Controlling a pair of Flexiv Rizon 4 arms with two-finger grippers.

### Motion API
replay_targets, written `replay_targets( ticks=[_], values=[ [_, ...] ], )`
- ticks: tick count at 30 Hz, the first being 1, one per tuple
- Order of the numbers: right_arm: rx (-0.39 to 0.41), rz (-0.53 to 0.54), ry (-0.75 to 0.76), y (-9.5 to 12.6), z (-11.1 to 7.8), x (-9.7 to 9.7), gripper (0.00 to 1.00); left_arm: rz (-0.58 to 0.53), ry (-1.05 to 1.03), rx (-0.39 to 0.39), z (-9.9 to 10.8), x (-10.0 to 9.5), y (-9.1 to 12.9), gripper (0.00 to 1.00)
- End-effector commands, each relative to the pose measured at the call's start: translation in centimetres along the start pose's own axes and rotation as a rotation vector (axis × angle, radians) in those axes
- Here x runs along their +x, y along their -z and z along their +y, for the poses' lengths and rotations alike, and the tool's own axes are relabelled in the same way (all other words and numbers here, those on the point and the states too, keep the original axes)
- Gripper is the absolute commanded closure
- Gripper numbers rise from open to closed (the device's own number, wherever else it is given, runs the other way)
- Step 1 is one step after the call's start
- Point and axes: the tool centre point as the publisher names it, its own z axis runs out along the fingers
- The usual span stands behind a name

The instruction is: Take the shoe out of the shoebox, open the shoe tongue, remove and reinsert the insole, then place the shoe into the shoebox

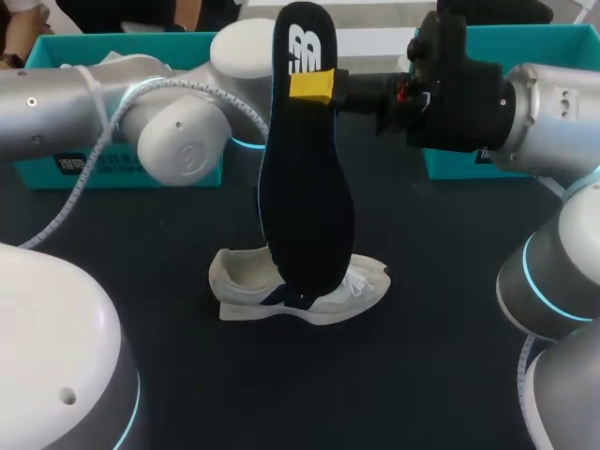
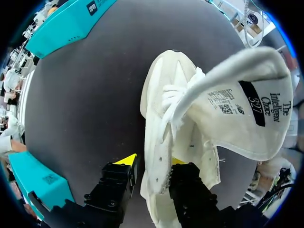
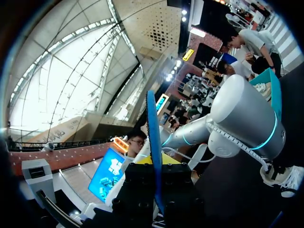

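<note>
1. Evidently the shoe [image 1: 361,291] is to be steadied on the table [image 1: 187,375]. Its side wall is about to be pinched by the left gripper [image 2: 153,162], one finger inside the opening and one outside, judged to fix the mouth for the insole.
2. It is stood sole down mid-table, nearer than the teal box [image 1: 37,173]. Its long axis is laid across the table, heel to the left and toe to the right.
3. Its tongue [image 2: 247,104] is folded up and back, presumably to clear the way in.
4. The insole [image 1: 305,187] is hung upright over the opening, long axis vertical, heel end up and toe end down, likely to be fed in toe first. Whether it touches the shoe cannot be told.
5. The right gripper [image 1: 312,86] is clamped on the insole's upper part, a finger on each face.
</note>
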Motion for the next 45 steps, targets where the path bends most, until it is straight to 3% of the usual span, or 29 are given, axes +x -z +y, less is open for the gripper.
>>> replay_targets(
  ticks=[1, 3, 6, 12, 14, 17, 23, 26, 30, 33, 34, 35, 45],
  values=[
    [-0.004, 0.000, 0.000, -0.4, -0.1, 0.0, 1.00, 0.003, -0.010, -0.006, -0.4, 0.1, -0.1, 0.67],
    [-0.004, 0.000, 0.000, -0.4, -0.1, 0.0, 1.00, 0.006, -0.016, -0.007, -0.4, 0.2, -0.2, 0.77],
    [-0.004, 0.000, 0.000, -0.4, -0.1, 0.0, 1.00, 0.019, -0.027, -0.010, -0.1, 0.5, -0.3, 1.00],
    [-0.004, 0.000, 0.000, -0.4, -0.1, 0.0, 1.00, 0.161, -0.152, 0.050, 0.5, 0.9, 0.9, 1.00],
    [-0.004, 0.000, 0.000, -0.4, -0.1, 0.0, 1.00, 0.251, -0.238, 0.083, 0.5, 0.3, 2.0, 1.00],
    [-0.004, 0.000, 0.000, -0.4, -0.1, 0.0, 1.00, 0.353, -0.412, 0.072, 0.0, -0.7, 3.3, 1.00],
    [-0.004, 0.000, 0.000, -0.4, -0.1, 0.0, 1.00, 0.503, -0.879, -0.055, -0.9, -1.1, 5.6, 1.00],
    [-0.004, 0.000, 0.000, -0.4, -0.1, 0.0, 1.00, 0.568, -1.176, -0.133, -0.8, -0.2, 6.6, 1.00],
    [-0.004, 0.000, 0.000, -0.4, -0.1, 0.0, 1.00, 0.625, -1.392, -0.196, -0.5, 0.9, 7.1, 1.00],
    [-0.004, 0.000, 0.000, -0.4, -0.1, 0.0, 1.00, 0.618, -1.571, -0.224, 0.3, 1.8, 7.6, 1.00],
    [-0.004, 0.000, 0.000, -0.4, -0.1, 0.0, 1.00, 0.540, -1.638, -0.244, 0.7, 1.9, 7.8, 1.00],
    [-0.004, 0.000, 0.000, -0.4, -0.1, 0.0, 1.00, 0.506, -1.685, -0.199, 1.2, 1.9, 8.2, 1.00],
    [-0.004, 0.000, 0.000, -0.4, -0.1, 0.0, 1.00, 0.506, -1.685, -0.199, 1.2, 1.9, 8.2, 1.00]
  ],
)
